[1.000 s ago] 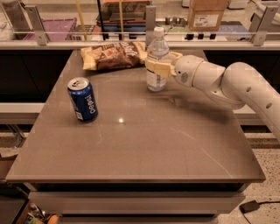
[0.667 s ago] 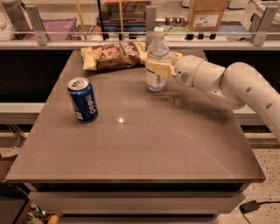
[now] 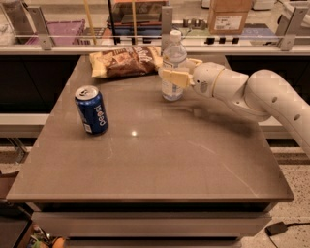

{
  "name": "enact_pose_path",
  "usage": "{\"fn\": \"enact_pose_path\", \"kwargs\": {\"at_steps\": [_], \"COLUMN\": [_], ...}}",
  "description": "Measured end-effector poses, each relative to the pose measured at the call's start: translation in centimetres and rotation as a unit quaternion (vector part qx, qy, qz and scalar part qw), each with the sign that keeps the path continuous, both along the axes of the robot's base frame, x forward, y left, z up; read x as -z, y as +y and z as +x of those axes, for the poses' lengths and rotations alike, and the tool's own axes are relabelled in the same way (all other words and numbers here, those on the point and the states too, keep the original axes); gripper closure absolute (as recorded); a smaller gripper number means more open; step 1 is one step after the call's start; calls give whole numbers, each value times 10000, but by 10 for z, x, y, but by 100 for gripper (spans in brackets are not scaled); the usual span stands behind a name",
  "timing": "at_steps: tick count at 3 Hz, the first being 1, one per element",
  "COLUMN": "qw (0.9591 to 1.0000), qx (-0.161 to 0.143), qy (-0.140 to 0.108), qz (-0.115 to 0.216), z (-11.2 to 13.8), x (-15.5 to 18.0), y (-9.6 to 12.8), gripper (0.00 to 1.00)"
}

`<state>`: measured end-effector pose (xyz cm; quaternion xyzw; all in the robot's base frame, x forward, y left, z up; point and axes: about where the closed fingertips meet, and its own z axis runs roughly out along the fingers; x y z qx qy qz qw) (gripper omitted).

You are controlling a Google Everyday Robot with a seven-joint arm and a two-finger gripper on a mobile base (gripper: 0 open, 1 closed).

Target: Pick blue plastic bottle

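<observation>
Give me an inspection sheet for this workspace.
Surface: grey-brown table, with one small glare spot.
Job's things: bottle, clear with a white cap, standing upright near the back edge.
Clutter: can, blue, upright, towards the left and apart from the bottle; chip bag, lying flat at the back, just left of the bottle.
Grippers: gripper, at the bottle's mid-height, on a white arm reaching in from the picture's right.
Cables: cable on the floor at lower right, ending in a dark plug.
Surroundings: railed counter behind the table, with a box and a purple bin on it.
</observation>
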<state>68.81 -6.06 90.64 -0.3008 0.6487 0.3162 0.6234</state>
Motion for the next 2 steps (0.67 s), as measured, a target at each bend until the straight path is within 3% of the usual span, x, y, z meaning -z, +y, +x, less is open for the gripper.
{"fn": "enact_pose_path", "kwargs": {"at_steps": [1, 2], "qw": [10000, 10000], "qx": [-20, -21], "qy": [-2, -2], "qz": [1, 1], "z": [0, 0], "x": [0, 0], "y": [3, 3], "gripper": [0, 0]}}
